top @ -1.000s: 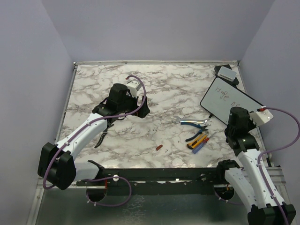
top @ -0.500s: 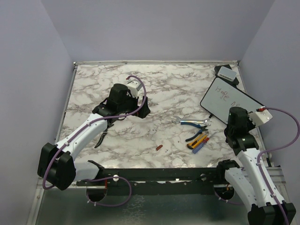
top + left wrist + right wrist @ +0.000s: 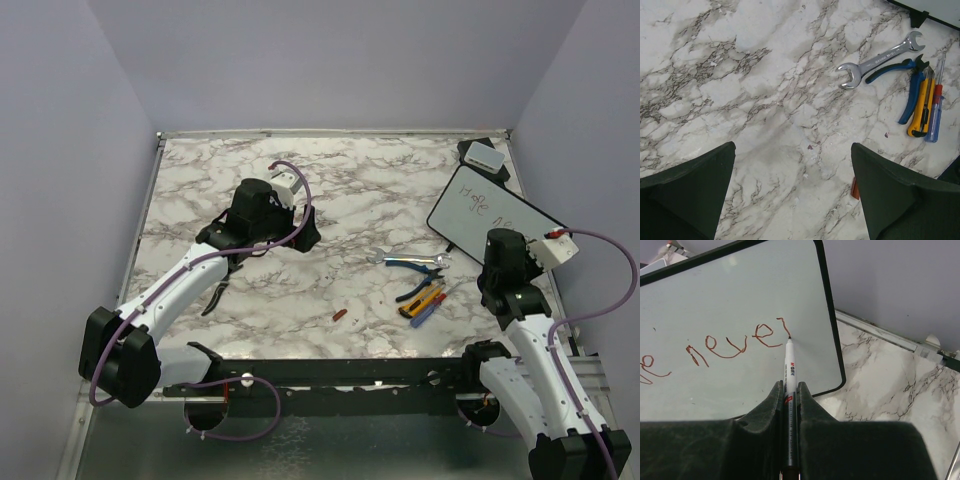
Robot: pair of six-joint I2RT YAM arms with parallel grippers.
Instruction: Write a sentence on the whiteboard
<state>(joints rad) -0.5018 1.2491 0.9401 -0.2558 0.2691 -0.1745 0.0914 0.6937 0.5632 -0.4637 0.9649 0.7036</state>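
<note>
The whiteboard (image 3: 490,215) lies at the table's right side, white with a thin black frame. In the right wrist view it (image 3: 730,300) bears red handwriting ending in "never". My right gripper (image 3: 789,390) is shut on a white marker (image 3: 790,375). The marker's tip touches the board at the end of the last letter. From above, the right gripper (image 3: 505,250) sits over the board's near edge. My left gripper (image 3: 792,155) is open and empty above bare marble, near the table's middle left (image 3: 262,205).
A wrench (image 3: 880,57), blue-handled pliers (image 3: 910,85), a yellow utility knife (image 3: 922,107) and a small screwdriver (image 3: 936,107) lie between the arms. A small red piece (image 3: 340,315) lies nearer the front. A grey-white block on a black base (image 3: 485,155) stands at the back right corner.
My right gripper has hardly moved at the board. The left arm has not moved.
</note>
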